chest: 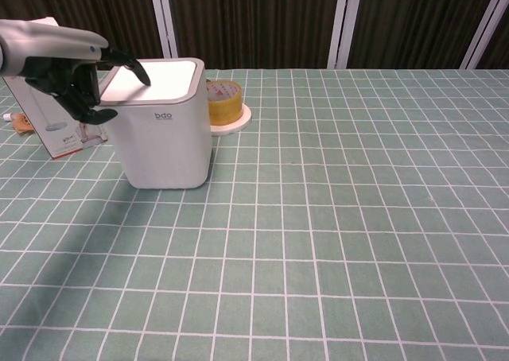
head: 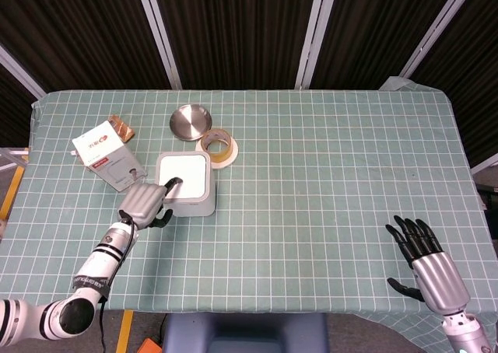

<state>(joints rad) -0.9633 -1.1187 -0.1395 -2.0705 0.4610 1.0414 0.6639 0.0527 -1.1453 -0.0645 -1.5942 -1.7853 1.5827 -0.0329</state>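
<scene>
Table (head: 327, 174) under green checked cloth, running wide across the head view. White lidded bin (head: 185, 184) (chest: 162, 122) stands upright left of centre, lid flat down on top. Left hand (head: 146, 203) (chest: 67, 71) at the bin's near-left edge: one fingertip (chest: 141, 71) lies on the lid's left rim, other fingers curled loosely beside the wall, gripping nothing. Right hand (head: 432, 265) hovers over the near right corner, well apart from everything, fingers spread, holding nothing. White product box (head: 107, 158) (chest: 48, 134) just behind-left of the bin. Steel bowl (head: 191, 121) at the far side. Tape roll (head: 217, 147) (chest: 224, 100) on a small white disc between bowl and bin. Small brown packet (head: 120, 126) beside the box.
</scene>
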